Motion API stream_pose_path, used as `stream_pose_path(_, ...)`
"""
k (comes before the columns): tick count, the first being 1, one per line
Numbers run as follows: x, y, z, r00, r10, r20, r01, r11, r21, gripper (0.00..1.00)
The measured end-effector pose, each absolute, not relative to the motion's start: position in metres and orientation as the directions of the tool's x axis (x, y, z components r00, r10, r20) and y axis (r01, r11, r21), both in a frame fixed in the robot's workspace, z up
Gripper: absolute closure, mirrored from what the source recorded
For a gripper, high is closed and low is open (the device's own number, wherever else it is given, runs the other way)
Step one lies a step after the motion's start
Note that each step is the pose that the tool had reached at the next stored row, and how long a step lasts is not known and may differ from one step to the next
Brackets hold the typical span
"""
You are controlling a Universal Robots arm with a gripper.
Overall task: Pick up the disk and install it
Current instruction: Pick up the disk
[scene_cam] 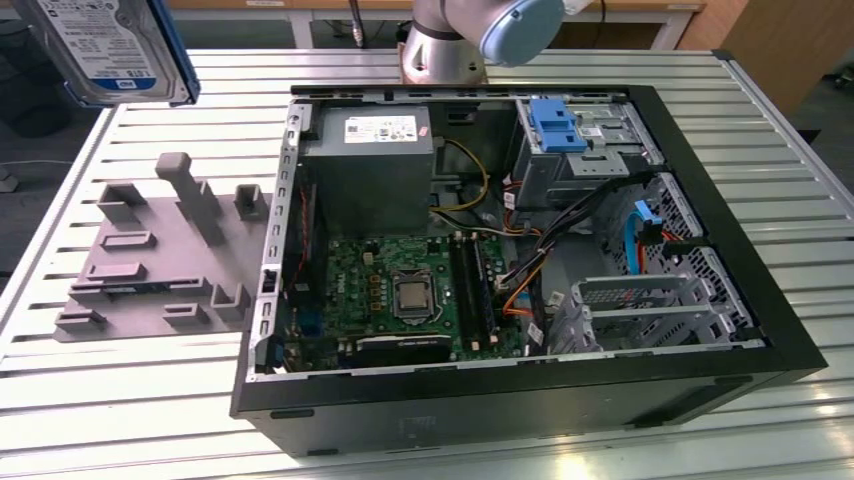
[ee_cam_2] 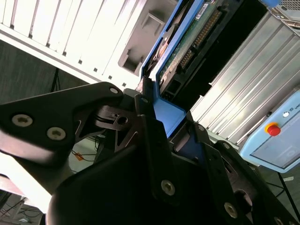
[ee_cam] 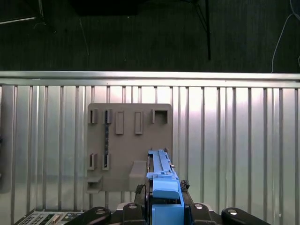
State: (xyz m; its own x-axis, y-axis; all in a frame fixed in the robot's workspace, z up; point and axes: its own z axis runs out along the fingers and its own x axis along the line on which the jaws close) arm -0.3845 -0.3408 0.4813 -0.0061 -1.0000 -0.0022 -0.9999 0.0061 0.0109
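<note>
Black fingers (ee_cam_2: 146, 136) of the claw (ee_cam_2: 165, 117) are clamping one end of the disk (ee_cam_2: 187, 42) by its blue plastic frame, so I am holding the drive on edge in a narrow grip. In the exterior view the disk (scene_cam: 107, 45) is hanging high at the far left, well above the tabletop (scene_cam: 134, 385) and well apart from the open computer case (scene_cam: 507, 400). In the first wrist view the grey fixture board (ee_cam: 129, 145) is lying below it with a dark memory stick in one pair of its slots.

Inside the case, black cables (scene_cam: 594, 200) are crossing in front of the drive cage (scene_cam: 587, 130) right of centre in the exterior view, away from the power supply (scene_cam: 367, 160).

As I am judging it from the console, the thin hold on one end is the weak point: the plastic frame may flex or slide between the fingers and tilt the drive. A tilted drive could catch on the case rim or snag those cables, and a hard knock could jar it loose or damage it.
</note>
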Motion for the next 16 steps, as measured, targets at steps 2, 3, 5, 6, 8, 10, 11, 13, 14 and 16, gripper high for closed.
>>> stream_pose_path(2,-0.3836,-0.3413,0.4813,-0.006,-1.0,-0.002,-1.0,0.006,0.011,0.64)
stream_pose_path(3,-0.3833,-0.3414,0.4813,-0.006,-1.0,-0.002,-1.0,0.006,0.011,0.64)
stream_pose_path(5,-0.3825,-0.3418,0.4813,-0.006,-1.0,-0.002,-1.0,0.006,0.011,0.64)
stream_pose_path(6,-0.382,-0.342,0.4813,-0.006,-1.0,-0.002,-1.0,0.006,0.011,0.64)
stream_pose_path(8,-0.3811,-0.3422,0.4813,-0.006,-1.0,-0.002,-1.0,0.006,0.011,0.64)
stream_pose_path(10,-0.3802,-0.3425,0.4813,-0.006,-1.0,-0.002,-1.0,0.006,0.011,0.64)
stream_pose_path(11,-0.3798,-0.3426,0.4813,-0.006,-1.0,-0.002,-1.0,0.006,0.011,0.64)
stream_pose_path(13,-0.379,-0.3428,0.4813,-0.006,-1.0,-0.002,-1.0,0.006,0.011,0.64)
stream_pose_path(14,-0.3786,-0.343,0.4813,-0.006,-1.0,-0.002,-1.0,0.006,0.011,0.64)
stream_pose_path(16,-0.3778,-0.3432,0.4813,-0.006,-1.0,-0.002,-1.0,0.006,0.011,0.64)
